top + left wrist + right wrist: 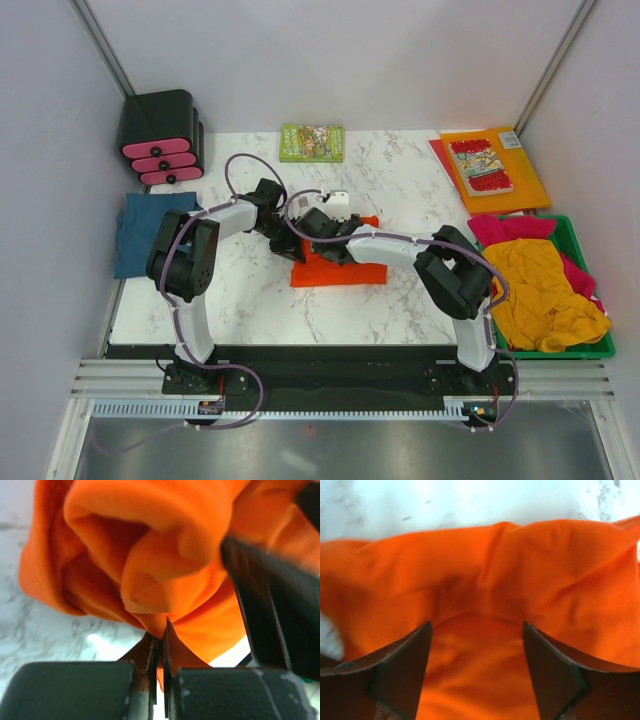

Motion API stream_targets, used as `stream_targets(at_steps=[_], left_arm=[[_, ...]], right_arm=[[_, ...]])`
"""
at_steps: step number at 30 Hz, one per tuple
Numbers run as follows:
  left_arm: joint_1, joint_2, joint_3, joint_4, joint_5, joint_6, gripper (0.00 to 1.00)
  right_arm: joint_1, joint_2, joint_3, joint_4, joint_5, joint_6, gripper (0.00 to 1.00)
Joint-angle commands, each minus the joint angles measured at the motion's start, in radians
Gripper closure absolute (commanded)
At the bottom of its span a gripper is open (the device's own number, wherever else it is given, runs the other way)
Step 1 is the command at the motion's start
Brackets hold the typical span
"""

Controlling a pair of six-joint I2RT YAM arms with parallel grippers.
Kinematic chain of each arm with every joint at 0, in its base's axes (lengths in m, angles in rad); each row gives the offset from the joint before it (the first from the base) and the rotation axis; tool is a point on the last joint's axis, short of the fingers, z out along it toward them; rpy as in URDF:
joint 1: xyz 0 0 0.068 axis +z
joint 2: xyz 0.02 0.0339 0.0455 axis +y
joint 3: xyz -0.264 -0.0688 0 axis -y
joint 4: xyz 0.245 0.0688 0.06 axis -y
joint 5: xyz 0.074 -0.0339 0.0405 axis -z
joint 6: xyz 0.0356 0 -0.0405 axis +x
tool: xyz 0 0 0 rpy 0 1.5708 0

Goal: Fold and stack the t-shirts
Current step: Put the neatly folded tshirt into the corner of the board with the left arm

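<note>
Your left gripper is clenched on a fold of the orange shirt; your right gripper is spread wide over the same cloth, holding nothing; that shirt lies bunched mid-table; a teal shirt sits at the left edge; the green bin on the right holds a yellow shirt and a pink shirt.

A white marble-patterned table stands between 3 plain pale grey walls, with 2 slanted metal posts at the far corners. A black drawer unit with 3 pink drawer fronts sits at the far left corner. Aluminium rails line the near edge, above a grey metal sheet. The light is even and soft.
</note>
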Motion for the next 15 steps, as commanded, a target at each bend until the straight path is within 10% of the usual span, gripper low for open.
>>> stream_targets(at_steps=[1,8,15], left_arm=[[0.001,-0.021,0.037,-0.189,-0.177,0.175,0.98],[0.001,-0.006,0.023,-0.227,-0.214,0.197,0.98],[0.0,0.0,0.033,-0.237,-0.217,0.194,0.98]], right_arm=[[0.049,-0.09,0.087,-0.021,0.005,-0.103,0.18],[0.048,-0.081,0.118,-0.036,0.002,-0.137,0.72],[0.023,-0.011,0.156,-0.038,-0.015,-0.12,0.81]])
